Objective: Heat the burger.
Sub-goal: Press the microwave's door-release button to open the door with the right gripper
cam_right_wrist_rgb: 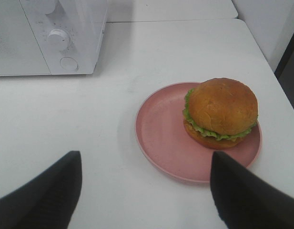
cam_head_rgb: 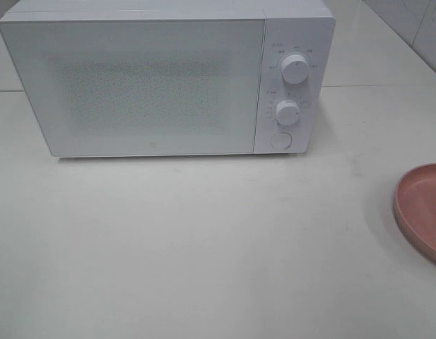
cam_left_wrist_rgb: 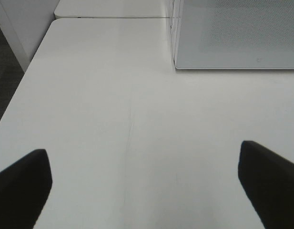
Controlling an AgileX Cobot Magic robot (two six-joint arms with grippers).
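While the white box-shaped microwave (cam_head_rgb: 154, 78) stands with its door shut, we enter the task as at its opening step: the golden-bunned, lettuce-frilled burger (cam_right_wrist_rgb: 222, 112) sits on a round pink plate (cam_right_wrist_rgb: 161, 138) on the white surface (cam_head_rgb: 203, 240), right of the microwave. Left jaws: spread wide, empty, above the surface near the microwave's front; right jaws: parted, empty, hovering just short of the plate. Next, we judge, the door must open, likely via the round button (cam_head_rgb: 281, 140), before the burger goes in.
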